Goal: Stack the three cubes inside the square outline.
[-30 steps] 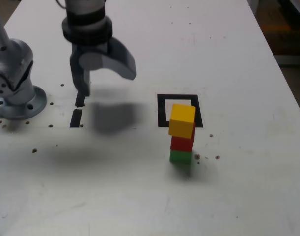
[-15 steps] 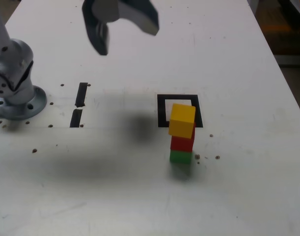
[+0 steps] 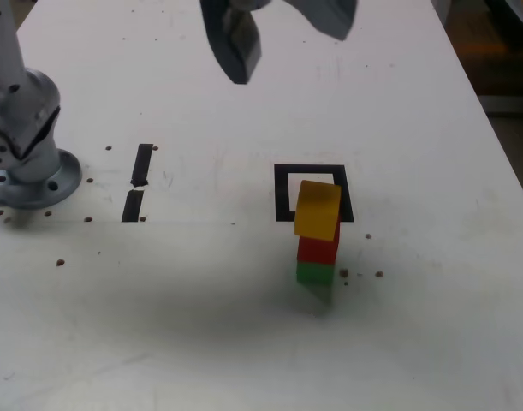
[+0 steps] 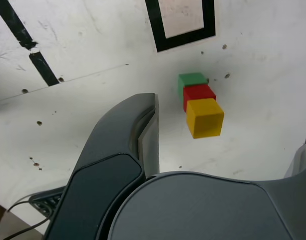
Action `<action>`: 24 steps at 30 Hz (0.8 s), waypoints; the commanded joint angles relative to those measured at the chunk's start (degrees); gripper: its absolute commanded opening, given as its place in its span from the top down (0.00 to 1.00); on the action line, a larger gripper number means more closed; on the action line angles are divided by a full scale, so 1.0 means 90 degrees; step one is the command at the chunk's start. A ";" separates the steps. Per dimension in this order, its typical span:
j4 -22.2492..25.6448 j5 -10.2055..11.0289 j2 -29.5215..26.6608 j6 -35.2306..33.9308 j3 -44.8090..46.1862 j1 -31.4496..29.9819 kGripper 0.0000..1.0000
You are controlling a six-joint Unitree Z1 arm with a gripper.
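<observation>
The three cubes stand as one stack: green (image 3: 315, 273) at the bottom, red (image 3: 317, 249) in the middle, yellow (image 3: 317, 210) on top and sitting slightly askew. The stack rests on the white table just in front of the square outline (image 3: 282, 193), near its front right corner in the exterior view and outside its white middle. My gripper (image 3: 282, 34) hangs high above the table, in front of the outline, open and empty. In the wrist view the green (image 4: 192, 80), red (image 4: 199, 93) and yellow (image 4: 205, 117) cubes lie beside the outline (image 4: 185, 40), below my open gripper (image 4: 228, 125).
The arm's grey base (image 3: 26, 163) stands at the exterior view's left. Two short black bars (image 3: 141, 164) are marked between the base and the outline. Small dark specks (image 3: 361, 274) lie beside the stack. The table's right edge (image 3: 501, 145) runs close by.
My gripper has risen from just above the black bars and moved toward the exterior view's right, staying open. The stack has not moved.
</observation>
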 commanded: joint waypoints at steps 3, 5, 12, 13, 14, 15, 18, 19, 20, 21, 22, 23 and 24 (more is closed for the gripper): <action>0.0077 -0.0063 0.0267 -0.0058 -0.0081 -0.0279 0.01; 0.0075 -0.0078 0.0374 -0.0128 -0.0085 -0.0403 0.01; 0.0021 -0.0143 0.0717 -0.0444 -0.0108 -0.0782 0.00; 0.0005 -0.0148 0.0778 -0.0468 -0.0134 -0.0820 0.00; -0.0010 -0.0151 0.0844 -0.0487 -0.0161 -0.0853 0.00; -0.0023 -0.0152 0.0913 -0.0505 -0.0186 -0.0882 0.00; -0.0062 -0.0144 0.1123 -0.0550 -0.0238 -0.0951 0.00; -0.0076 -0.0138 0.1187 -0.0566 -0.0242 -0.0969 0.00; -0.0095 -0.0125 0.1243 -0.0585 -0.0242 -0.0985 0.00; -0.0125 -0.0102 0.1294 -0.0601 -0.0245 -0.0999 0.00; -0.0158 -0.0072 0.1338 -0.0618 -0.0246 -0.1011 0.00; -0.0189 -0.0040 0.1375 -0.0640 -0.0243 -0.1020 0.00; -0.0220 -0.0009 0.1405 -0.0665 -0.0231 -0.1027 0.00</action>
